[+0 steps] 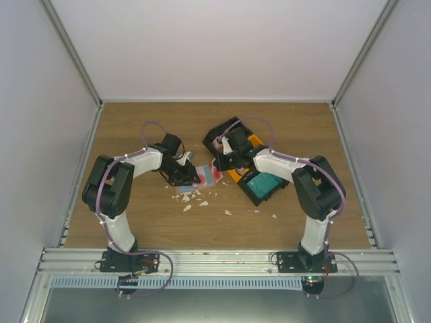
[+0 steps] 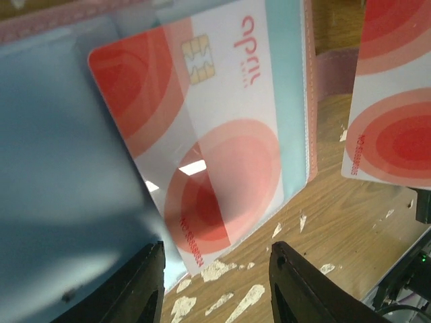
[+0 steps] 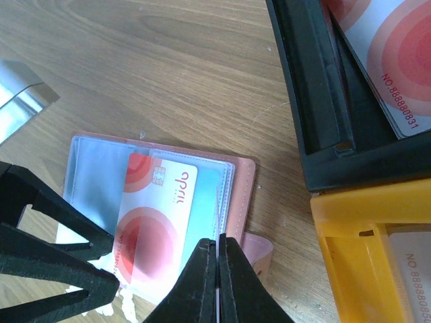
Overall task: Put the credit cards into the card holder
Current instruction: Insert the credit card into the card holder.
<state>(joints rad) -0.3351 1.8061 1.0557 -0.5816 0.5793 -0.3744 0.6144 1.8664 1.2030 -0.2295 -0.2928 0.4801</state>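
I've got the card holder (image 3: 236, 182) lying open at mid-table, a red-and-white card (image 3: 151, 222) on its blue pockets. The left gripper (image 2: 215, 282) is released over it. The right gripper (image 3: 219, 269) is clenched on a second card (image 2: 390, 87). To the right, the black bin (image 3: 316, 101) holds matching cards (image 3: 397, 60) and the orange bin (image 3: 343, 229) holds pale cards (image 3: 411, 269).

Left arm (image 1: 118, 229): I see white link shells between bulky black joint housings.
Right arm (image 1: 313, 232): the same build from here, white links and black joints.
Cables (image 1: 149, 126): a purplish-grey lead loops along each arm, held on by small white ties.
Bases (image 1: 128, 261): black mounts; I spot a small green light on the right one.
Left gripper (image 2: 217, 247): two matte black fingers with rounded tips.
Right gripper (image 3: 217, 239): two black fingers tapering to thin edges.
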